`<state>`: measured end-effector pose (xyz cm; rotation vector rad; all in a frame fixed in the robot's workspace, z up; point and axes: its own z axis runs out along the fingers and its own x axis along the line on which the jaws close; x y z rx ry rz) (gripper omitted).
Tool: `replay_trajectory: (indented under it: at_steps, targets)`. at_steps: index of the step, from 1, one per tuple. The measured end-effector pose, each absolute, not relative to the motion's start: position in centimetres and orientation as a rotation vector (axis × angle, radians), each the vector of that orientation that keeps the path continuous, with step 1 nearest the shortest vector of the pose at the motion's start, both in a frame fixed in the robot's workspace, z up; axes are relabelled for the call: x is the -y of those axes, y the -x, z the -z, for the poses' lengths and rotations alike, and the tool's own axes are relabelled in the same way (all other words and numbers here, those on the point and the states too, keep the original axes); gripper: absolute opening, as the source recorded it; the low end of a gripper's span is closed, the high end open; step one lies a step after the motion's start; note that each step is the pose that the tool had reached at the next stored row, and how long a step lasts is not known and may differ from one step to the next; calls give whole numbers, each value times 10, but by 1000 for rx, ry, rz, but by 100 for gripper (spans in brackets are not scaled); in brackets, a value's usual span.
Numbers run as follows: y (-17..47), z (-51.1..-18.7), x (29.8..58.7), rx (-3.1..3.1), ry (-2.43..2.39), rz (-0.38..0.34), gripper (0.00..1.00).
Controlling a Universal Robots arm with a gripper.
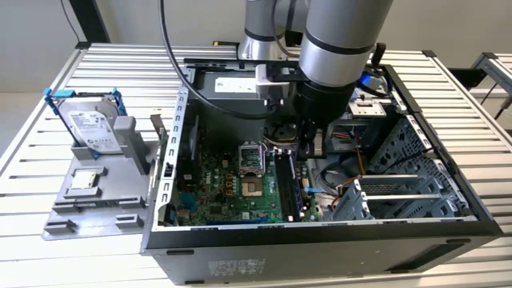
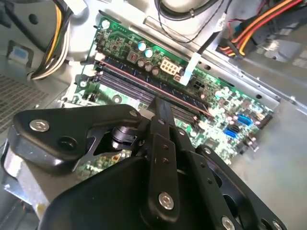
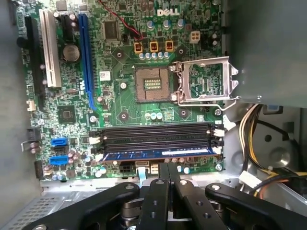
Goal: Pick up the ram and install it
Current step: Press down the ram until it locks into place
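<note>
- Gripper (image 1: 313, 144), exterior view: down inside the open computer case (image 1: 320, 243), at the end of the silver arm, just over the upper end of the memory slots.
- Same view, ram (image 1: 295, 189): seated lengthwise in the slot farthest from the processor socket, on the exterior view's right of the green motherboard (image 1: 212, 180).
- Same view, outside the case on the exterior view's left: silver hard drive (image 1: 90, 128) in a blue frame, standing tilted on a grey fixture (image 1: 96, 207) on the slatted table (image 1: 32, 252), well apart from the arm.
- First wrist view, gripper (image 3: 168, 166): fingers drawn together, tips meeting, nothing held between them; poised near the long edge of the ram (image 3: 158, 154).
- Same view, ram: lying flat in its slot, bluish strip with a pale label, beside the empty black slots (image 3: 153, 134); white latches at both ends.
- Same view, further off: open processor socket (image 3: 152, 85) with its metal frame, and a bundle of yellow and black cables (image 3: 254, 124) beyond the board's edge.
- Second wrist view, gripper (image 2: 160, 103): black fingers closed into one narrow point, tip over the row of memory slots; contact with the ram not possible to tell.
</note>
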<state>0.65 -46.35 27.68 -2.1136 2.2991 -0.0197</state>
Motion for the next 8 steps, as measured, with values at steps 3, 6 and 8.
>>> replay_trajectory:
  at_steps: [3, 6, 8]
  targets:
    - [-7, -281, 464, -2299, 2113, 19, 0]
    - [-7, -281, 464, -2298, 2113, 19, 0]
    - [-7, -281, 464, -2298, 2113, 19, 0]
